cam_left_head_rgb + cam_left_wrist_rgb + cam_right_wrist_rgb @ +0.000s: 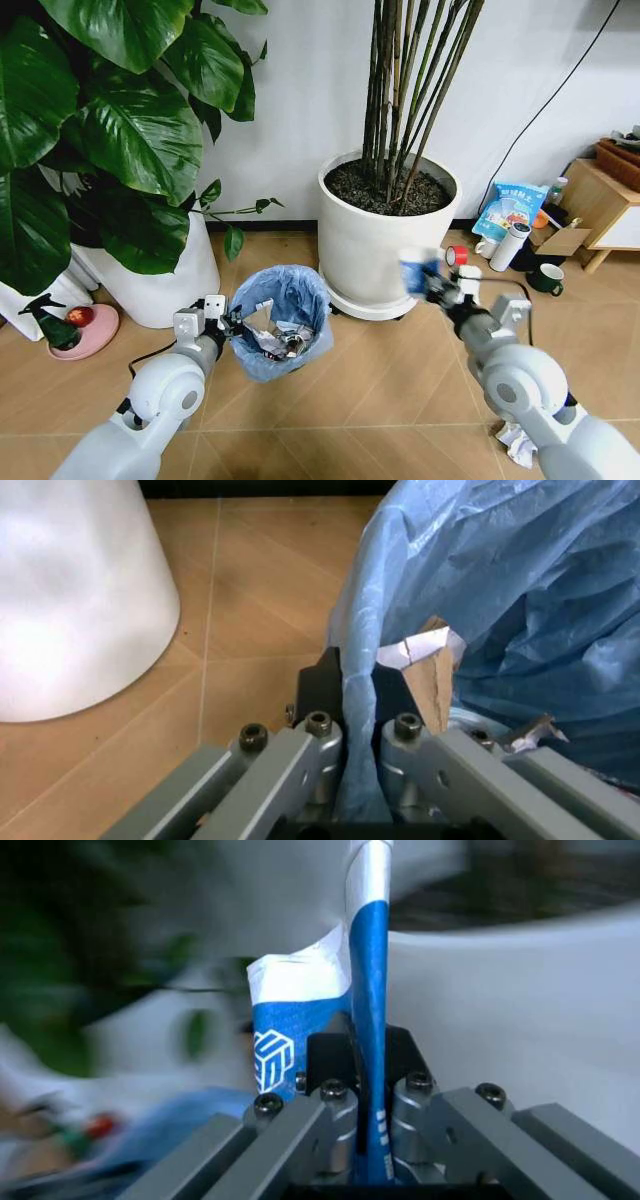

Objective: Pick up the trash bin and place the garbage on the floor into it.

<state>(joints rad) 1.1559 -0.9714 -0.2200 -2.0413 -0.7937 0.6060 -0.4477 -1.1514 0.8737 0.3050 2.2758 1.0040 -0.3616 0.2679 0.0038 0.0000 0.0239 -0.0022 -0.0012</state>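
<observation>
The trash bin (283, 322) hangs off the floor at the tip of the left gripper (236, 325), its crinkly blue bag (500, 592) spilling over the rim. The left wrist view shows that gripper's fingers (318, 739) pinched tight on the bin's rim, with a fold of bag caught between them; one finger sits outside the wall, the other inside. Just beyond the inner finger, down in the bin, lie scraps of brown card and white paper (425, 656).

Across from it, the right gripper (425, 283) is clamped flat on a small blue-white carton (340, 1012), which stands up out of its fingertips. It is held in the air in front of the big white planter (385, 240), off to the side of the bin and a little higher than its rim.

Down by the right arm's elbow, a piece of crumpled white paper (518, 443) lies on the wooden floor (380, 390). Beyond the right gripper, near the wall, sit a red tape roll (456, 255), a white cylinder (510, 246) and a green mug (547, 278). Beside the left gripper stands another white pot (70, 592) under a broad-leaved plant (100, 130).
</observation>
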